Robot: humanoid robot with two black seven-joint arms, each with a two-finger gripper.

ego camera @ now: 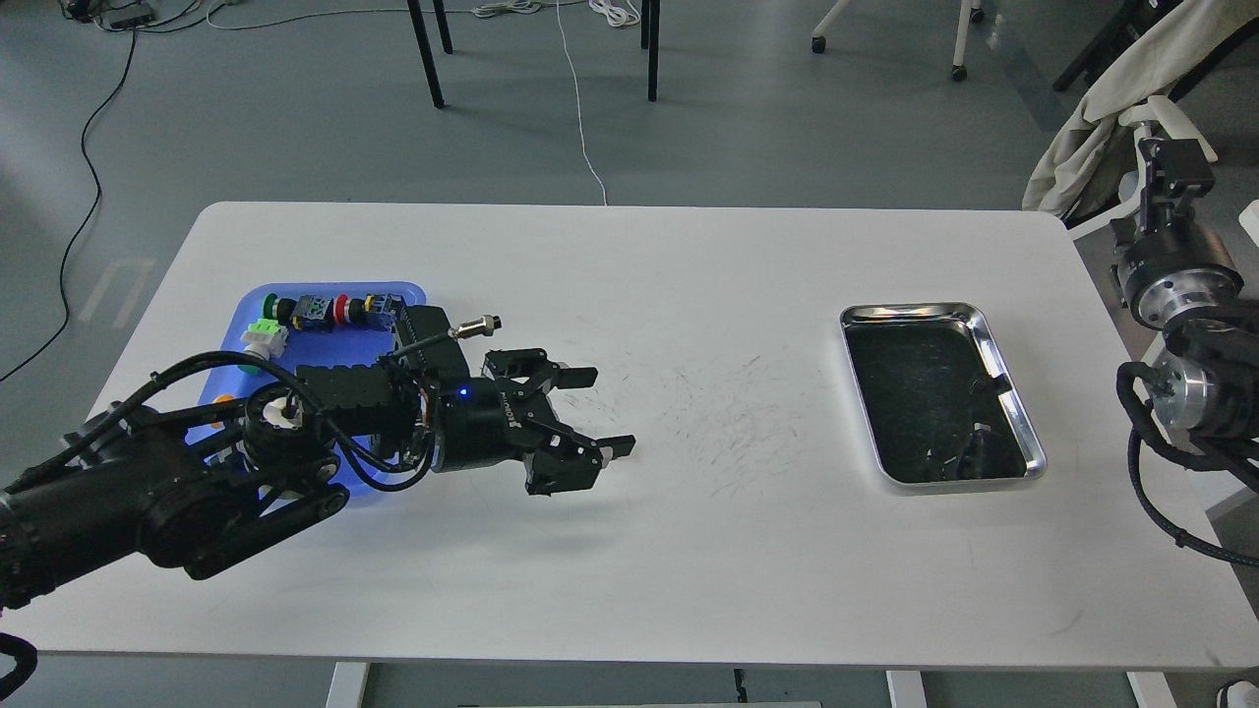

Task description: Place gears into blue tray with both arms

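Our left gripper (605, 413) hovers with fingers spread and empty beside the blue tray (258, 303); our right gripper (1175, 167), its fingers unreadable, waits past the white table (629, 551) edge.

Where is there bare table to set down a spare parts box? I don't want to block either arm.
Bare: the wide stretch between the left gripper and the steel tray, and the table's near strip. Crowded: the blue tray, holding push-button switches under the left arm.

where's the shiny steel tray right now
In the head view the shiny steel tray with dark inside lies on the right half of the white table, near the right arm.
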